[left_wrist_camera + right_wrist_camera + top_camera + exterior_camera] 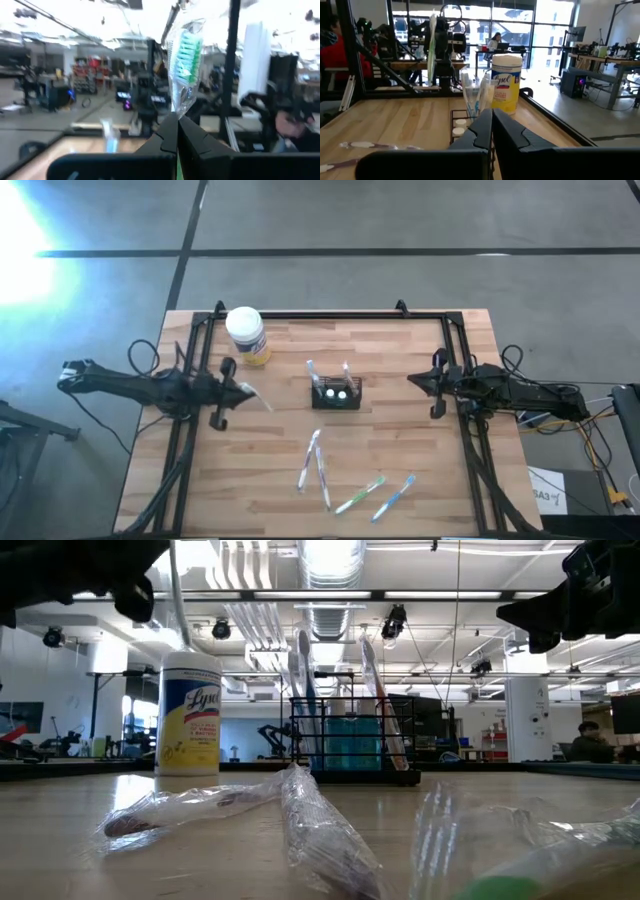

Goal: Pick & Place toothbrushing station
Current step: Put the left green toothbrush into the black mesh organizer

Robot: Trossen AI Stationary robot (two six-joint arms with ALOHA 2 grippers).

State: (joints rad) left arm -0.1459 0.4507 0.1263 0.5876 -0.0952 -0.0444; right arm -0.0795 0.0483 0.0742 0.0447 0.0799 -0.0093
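Your left pincer (250, 394) sits over the counter's (400, 460) left side, just below the white-lidded wipes jar (246, 333), fingers (167, 137) clamped together on a wrapped green-bristled toothbrush (184, 65) that sticks out past them. Right of it, mid-counter, the toothbrushing station (336, 394) stands upright: black mesh box, two wrapped brushes poking up out of it, nothing gripping it. Nearer the front edge you've got loose wrapped toothbrushes: a pair (314, 463) lying crossed, then a green one (360, 494) and a blue one (395, 496) side by side. Your right pincer (424, 381) hovers at the counter's right edge, well apart from the station, fingers (482, 127) pressed together on nothing, pointing at the station and jar.
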